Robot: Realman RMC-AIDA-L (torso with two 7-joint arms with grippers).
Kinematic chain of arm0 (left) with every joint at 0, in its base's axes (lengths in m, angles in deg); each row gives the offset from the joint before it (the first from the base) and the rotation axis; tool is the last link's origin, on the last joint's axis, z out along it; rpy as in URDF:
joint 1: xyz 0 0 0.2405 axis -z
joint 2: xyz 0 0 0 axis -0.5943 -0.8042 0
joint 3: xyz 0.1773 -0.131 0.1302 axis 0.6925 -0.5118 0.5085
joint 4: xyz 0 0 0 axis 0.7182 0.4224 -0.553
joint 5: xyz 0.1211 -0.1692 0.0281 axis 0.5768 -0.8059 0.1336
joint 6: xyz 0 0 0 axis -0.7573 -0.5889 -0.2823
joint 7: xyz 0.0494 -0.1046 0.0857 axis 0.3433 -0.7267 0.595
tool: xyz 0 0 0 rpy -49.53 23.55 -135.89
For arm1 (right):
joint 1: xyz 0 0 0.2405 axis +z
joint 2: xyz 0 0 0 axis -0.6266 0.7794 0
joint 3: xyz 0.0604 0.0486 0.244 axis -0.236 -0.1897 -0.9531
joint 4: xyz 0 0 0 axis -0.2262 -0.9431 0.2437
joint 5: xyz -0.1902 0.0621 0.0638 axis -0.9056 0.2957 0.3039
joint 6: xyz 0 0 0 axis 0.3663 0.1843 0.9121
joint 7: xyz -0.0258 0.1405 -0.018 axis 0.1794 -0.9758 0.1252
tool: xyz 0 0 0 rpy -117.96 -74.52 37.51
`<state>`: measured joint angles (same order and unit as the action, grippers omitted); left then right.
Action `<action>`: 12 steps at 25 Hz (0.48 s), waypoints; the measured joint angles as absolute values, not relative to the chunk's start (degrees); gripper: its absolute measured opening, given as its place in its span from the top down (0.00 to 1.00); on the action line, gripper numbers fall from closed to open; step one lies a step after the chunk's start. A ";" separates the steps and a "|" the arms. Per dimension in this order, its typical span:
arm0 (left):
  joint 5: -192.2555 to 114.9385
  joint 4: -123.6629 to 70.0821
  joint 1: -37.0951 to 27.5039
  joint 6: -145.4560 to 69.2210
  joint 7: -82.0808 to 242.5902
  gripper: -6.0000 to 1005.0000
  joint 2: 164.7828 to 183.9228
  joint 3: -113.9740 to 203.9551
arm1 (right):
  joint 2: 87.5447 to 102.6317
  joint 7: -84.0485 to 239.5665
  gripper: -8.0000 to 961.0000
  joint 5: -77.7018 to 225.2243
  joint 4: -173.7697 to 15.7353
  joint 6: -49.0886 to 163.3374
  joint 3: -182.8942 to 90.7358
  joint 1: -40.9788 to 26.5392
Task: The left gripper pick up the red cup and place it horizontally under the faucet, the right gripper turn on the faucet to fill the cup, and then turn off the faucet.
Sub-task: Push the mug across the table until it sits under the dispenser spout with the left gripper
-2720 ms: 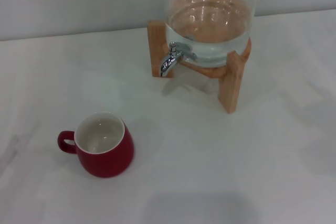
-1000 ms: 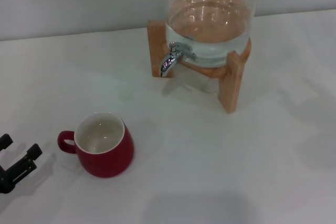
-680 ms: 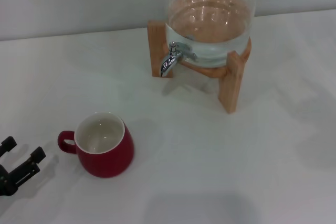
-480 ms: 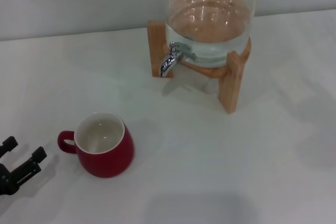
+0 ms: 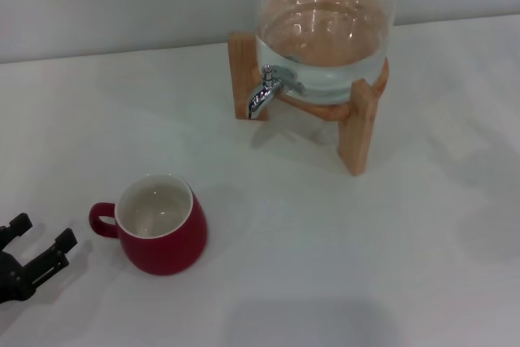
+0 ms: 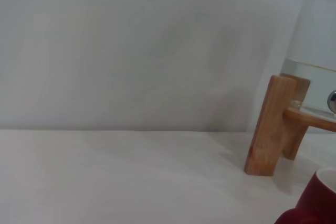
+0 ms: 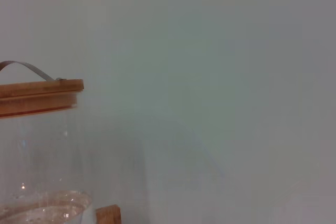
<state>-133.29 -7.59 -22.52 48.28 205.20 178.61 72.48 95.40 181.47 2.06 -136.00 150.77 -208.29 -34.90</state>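
Note:
The red cup (image 5: 162, 232) stands upright on the white table at the front left, white inside, with its handle (image 5: 101, 219) pointing left. My left gripper (image 5: 39, 235) is open at the left edge of the head view, just left of the handle and apart from it. An edge of the cup also shows in the left wrist view (image 6: 315, 205). The chrome faucet (image 5: 264, 91) juts from the glass water jar at the back, its spout pointing down, with nothing under it. The right gripper is out of view.
The glass jar (image 5: 325, 30), partly filled with water, sits on a wooden stand (image 5: 357, 123) at the back centre. The stand's leg (image 6: 268, 124) shows in the left wrist view. A grey wall runs behind the table. The jar's wooden lid (image 7: 39, 95) shows in the right wrist view.
My left gripper came into view at the lower left and has edged a little to the right toward the cup's handle. The cup and the faucet have not moved.

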 joint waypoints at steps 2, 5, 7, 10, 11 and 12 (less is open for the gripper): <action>-133.29 -7.72 -22.17 47.89 205.20 0.13 178.62 72.48 | 95.40 181.47 0.25 2.07 -136.02 150.77 -208.29 -34.86; -133.08 -7.84 -21.69 47.38 205.19 0.13 178.67 72.47 | 95.40 181.47 0.25 2.08 -136.03 150.83 -208.29 -34.84; -132.83 -7.87 -21.48 47.24 205.10 0.13 178.70 72.47 | 95.40 181.47 0.25 2.08 -136.03 150.84 -208.29 -34.84; -132.67 -7.89 -21.30 47.22 204.90 0.13 178.70 72.47 | 95.40 181.47 0.25 2.08 -136.03 150.91 -208.29 -34.89; -132.64 -7.89 -21.25 47.21 204.83 0.13 178.70 72.49 | 95.40 181.47 0.25 2.08 -136.03 150.92 -208.31 -34.89; -132.55 -7.90 -21.20 47.19 204.73 0.13 178.70 72.50 | 95.41 181.47 0.25 2.08 -136.03 150.93 -208.33 -34.90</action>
<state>-132.55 -7.90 -21.20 47.19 204.73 178.70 72.50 95.41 181.47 2.08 -136.03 150.93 -208.33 -34.90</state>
